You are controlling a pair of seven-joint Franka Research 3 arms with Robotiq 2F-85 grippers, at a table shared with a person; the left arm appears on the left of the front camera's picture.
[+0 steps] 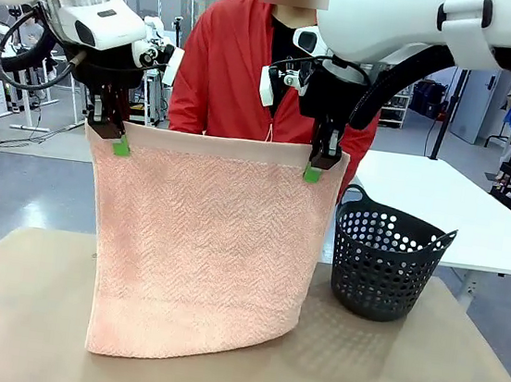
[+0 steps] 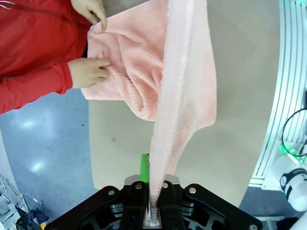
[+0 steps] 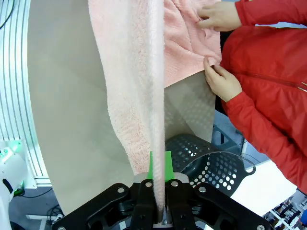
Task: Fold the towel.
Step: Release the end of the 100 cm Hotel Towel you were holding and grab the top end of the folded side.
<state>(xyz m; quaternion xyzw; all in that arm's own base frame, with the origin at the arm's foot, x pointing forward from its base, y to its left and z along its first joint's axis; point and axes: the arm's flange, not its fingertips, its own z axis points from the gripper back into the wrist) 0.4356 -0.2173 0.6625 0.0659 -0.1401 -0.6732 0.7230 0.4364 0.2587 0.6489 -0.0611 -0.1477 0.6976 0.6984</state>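
Towel, salmon-pink with a herringbone weave, hangs as a broad sheet over the middle of the brown table. Its lower edge touches the tabletop on the near side. The plain smooth band along its top edge is stretched nearly level between the two arms.

At the upper left corner, the left gripper points downward, its fingers closed tight on the band with a green pad showing against the cloth. At the upper right corner, the right gripper is clamped on the band in the same way. The wrist views show each pair of fingers pressed together with only the thickness of the towel between them.

Just right of the hanging sheet, a black perforated basket stands upright on the table, its handle raised near the towel's right edge.

Behind the sheet, more of the towel reaches toward the far side. There a person in a red jacket stands close to the table. In the left wrist view, one hand pinches a bunched edge of the cloth, and the other hand holds a corner farther along.
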